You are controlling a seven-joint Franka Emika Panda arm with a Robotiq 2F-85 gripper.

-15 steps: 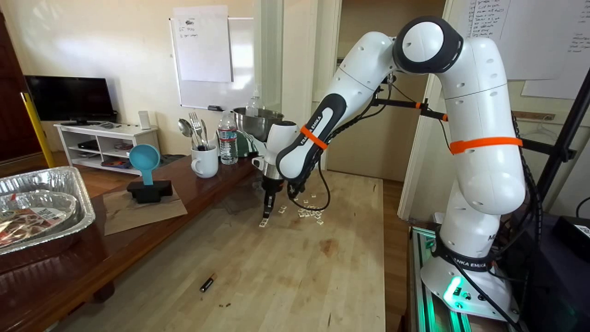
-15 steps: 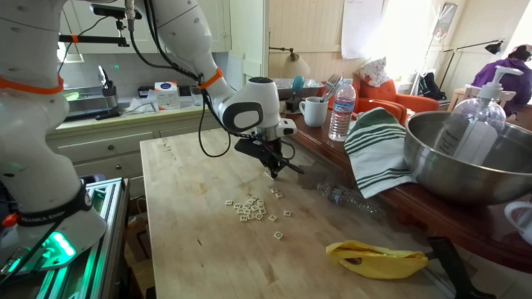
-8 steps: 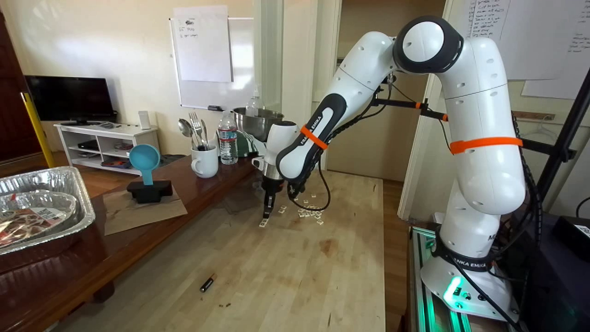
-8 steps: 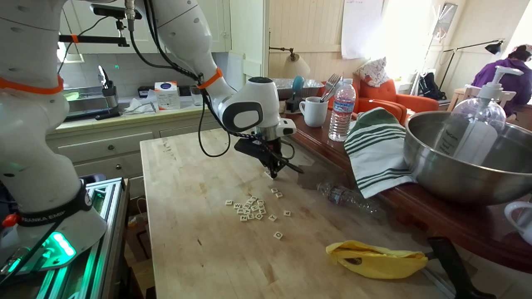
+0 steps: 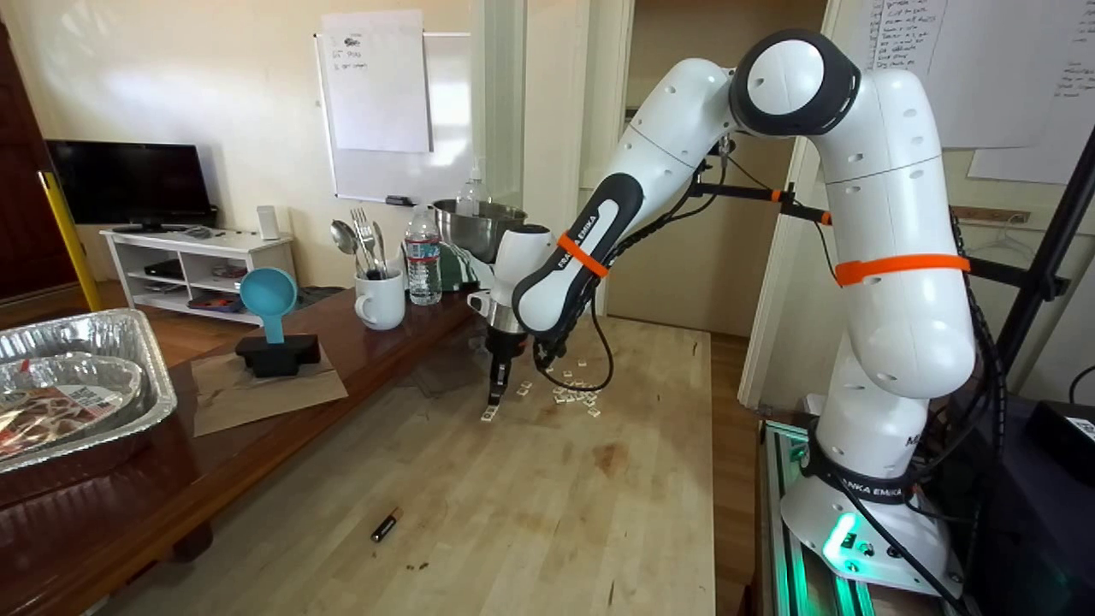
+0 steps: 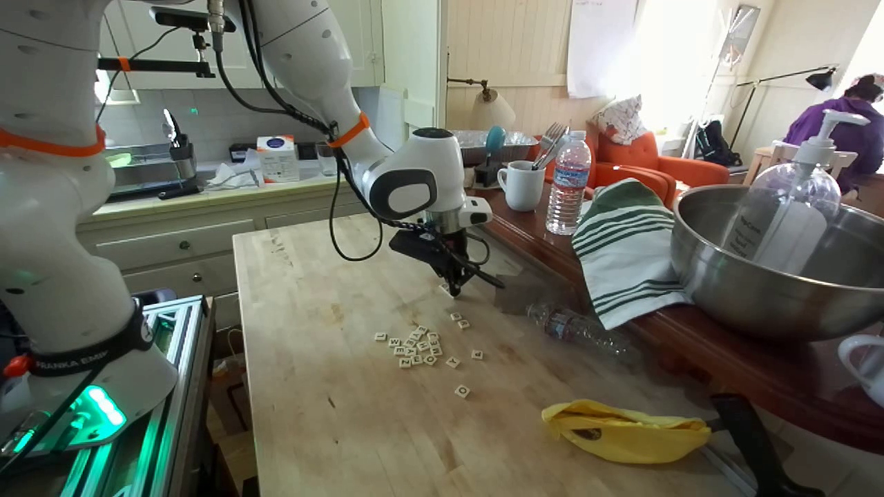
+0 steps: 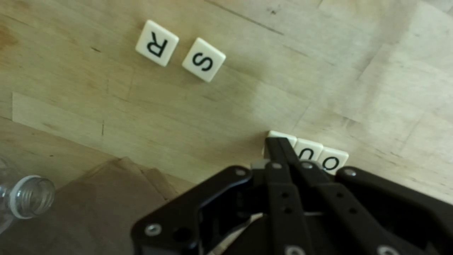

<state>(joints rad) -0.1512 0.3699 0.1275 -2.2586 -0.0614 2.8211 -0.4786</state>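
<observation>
My gripper (image 7: 277, 141) is shut, with its black fingertips together and nothing seen between them. It points down at the wooden table, over or on the left tile (image 7: 286, 137) of a short row of cream letter tiles; that tile's letter is hidden. Touching it in the row are a U tile (image 7: 308, 148) and an O tile (image 7: 333, 160). An S tile (image 7: 204, 60) and an R tile (image 7: 157, 43) lie apart. The gripper also shows in both exterior views (image 5: 494, 400) (image 6: 454, 293). The row (image 5: 489, 414) sits at its tip. A loose pile of tiles (image 6: 418, 346) lies nearby.
An empty plastic bottle (image 6: 577, 330) lies beside brown paper (image 7: 106, 212). A yellow banana-shaped pouch (image 6: 625, 433) and a battery (image 5: 386, 525) lie on the table. The dark raised counter holds a mug (image 5: 380, 301), upright bottle (image 5: 423, 261), towel (image 6: 625, 241) and steel bowl (image 6: 766, 290).
</observation>
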